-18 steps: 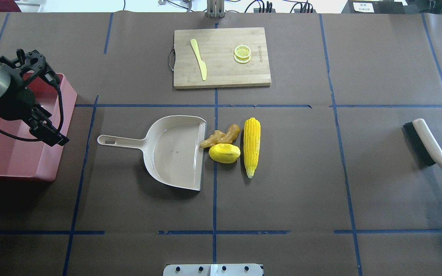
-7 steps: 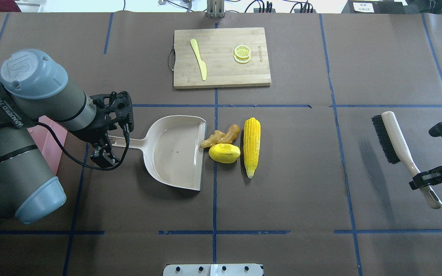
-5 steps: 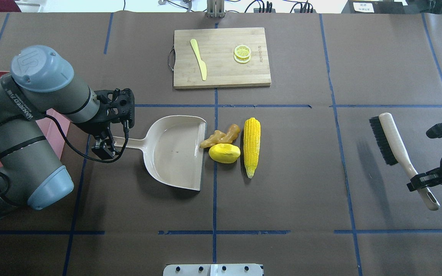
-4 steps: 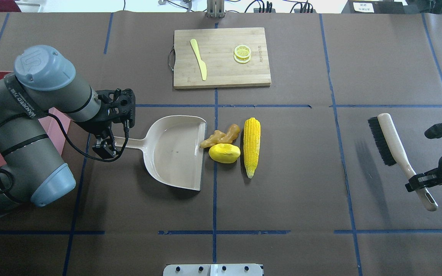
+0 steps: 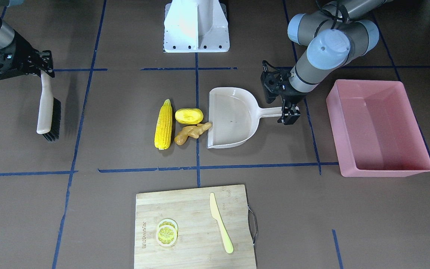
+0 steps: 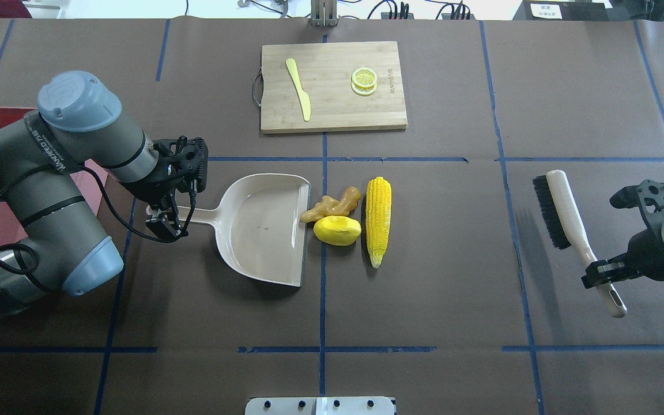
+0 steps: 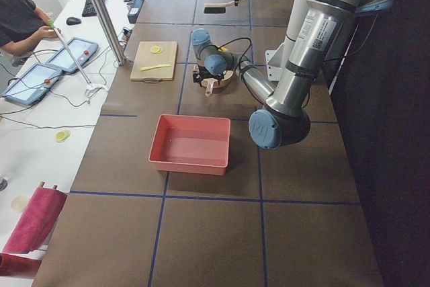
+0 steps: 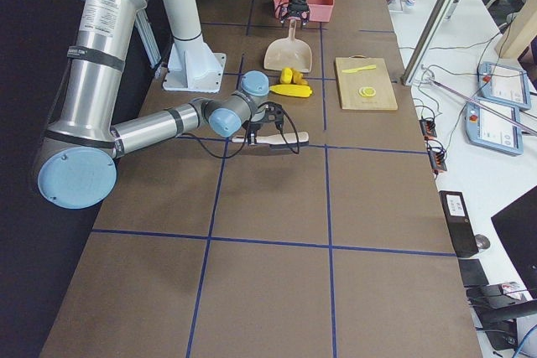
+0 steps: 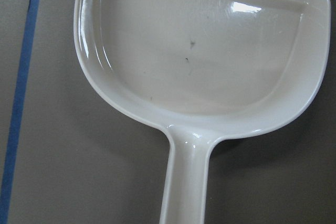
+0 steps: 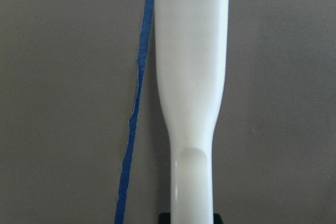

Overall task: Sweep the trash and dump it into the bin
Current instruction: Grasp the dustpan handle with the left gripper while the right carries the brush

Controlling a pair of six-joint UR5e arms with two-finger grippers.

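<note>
Since the earlier frame our right pincer (image 6: 597, 274), clamping the brush (image 6: 562, 210), stands further left. Our left pincer (image 6: 162, 215) is at the dustpan (image 6: 263, 225) handle, its grip unclear. We find corn cob (image 6: 378, 219), oval lump (image 6: 337, 230) and ginger root (image 6: 332, 204) centre-frame at its lip, and judge them light, rigid, roll-prone: push broadside.

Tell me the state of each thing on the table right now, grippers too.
dustpan: flat on table, empty.
left gripper: at dustpan's handle, grip unclear.
brush: held off table.
right gripper: shut on brush.
bin: empty.
corn cob: on table, unswept.
yellow lump: on table, unswept.
ginger root: on table, unswept.
</note>
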